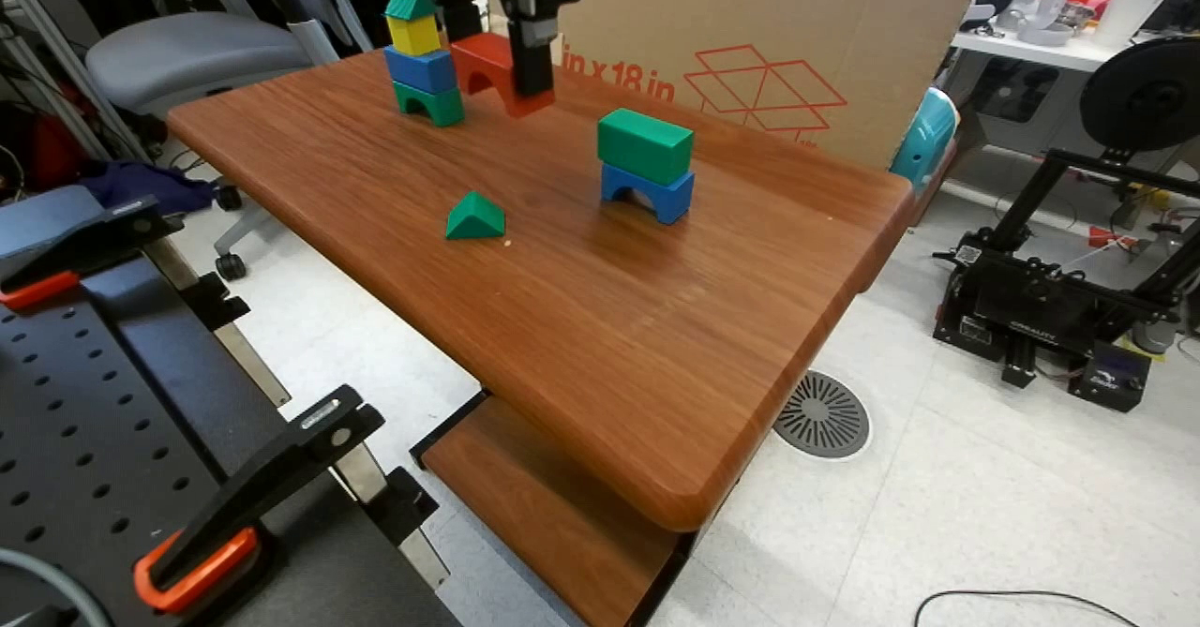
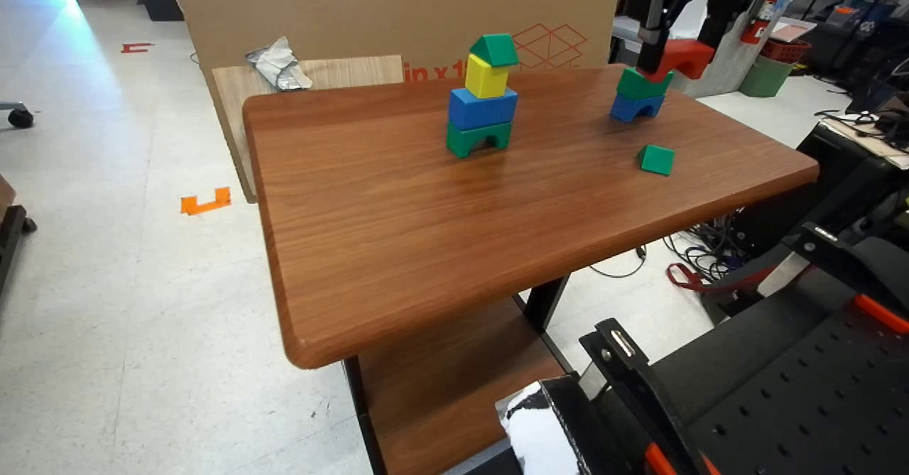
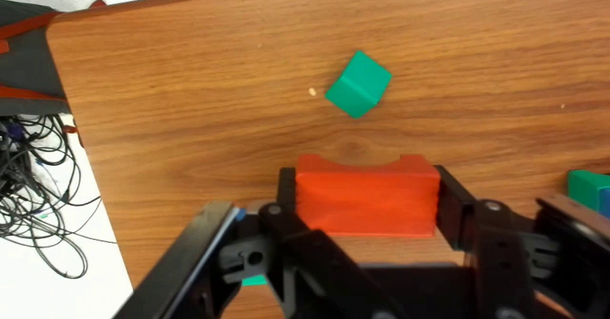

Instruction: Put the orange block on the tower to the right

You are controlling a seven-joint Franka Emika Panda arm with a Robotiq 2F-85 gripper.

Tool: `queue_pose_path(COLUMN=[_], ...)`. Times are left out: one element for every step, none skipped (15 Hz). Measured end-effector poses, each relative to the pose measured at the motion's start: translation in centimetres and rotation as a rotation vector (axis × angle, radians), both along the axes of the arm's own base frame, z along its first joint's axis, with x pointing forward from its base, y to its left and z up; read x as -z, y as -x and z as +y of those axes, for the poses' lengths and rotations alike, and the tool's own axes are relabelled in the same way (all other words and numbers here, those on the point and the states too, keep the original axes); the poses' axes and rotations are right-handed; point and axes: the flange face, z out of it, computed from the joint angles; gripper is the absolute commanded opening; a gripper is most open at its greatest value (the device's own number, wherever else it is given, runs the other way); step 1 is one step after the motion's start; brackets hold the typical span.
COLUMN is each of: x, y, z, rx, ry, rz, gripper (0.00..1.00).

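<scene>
Orange-red between black fingers: clamped on both ends of bridge block, spread to its length. Held upper left-centre in an exterior view, apart from green-on-blue tower, upper centre.

The orange block is plain orange-red, the tower to the right green over blue. The taller stack is green, yellow, blue, green from the top; brown grain streaks the table.
</scene>
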Motion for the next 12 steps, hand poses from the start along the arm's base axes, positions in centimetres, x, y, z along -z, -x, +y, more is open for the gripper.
queue_pose_path(x=[-0.3,-0.6,-0.9,-1.3,-1.5,-1.8,-2.0,-2.2,-2.2,-2.2,-2.0,-1.7], y=[-0.2,-0.4,-0.6,-0.7,-0.9,-1.1,-1.3,-1.6,-1.9,-2.2,-2.5,-2.8], z=[-0.8,-1.4,-2.0,-2.5,-2.9,-3.2,-3.5,-3.8,-4.1,-4.4,-4.8,-5.2], rx=[-0.002,-0.009,-0.018,-0.031,-0.044,-0.059,-0.072,-0.082,-0.091,-0.096,-0.098,-0.097], ry=[0.002,0.005,0.010,0.014,0.016,0.017,0.018,0.016,0.015,0.015,0.016,0.016], rz=[0.007,0.012,0.019,0.024,0.026,0.031,0.034,0.036,0.038,0.039,0.040,0.042], gripper=[0.42,0.42,0.42,0.42,0.42,0.42,0.42,0.42,0.42,0.42,0.42,0.42])
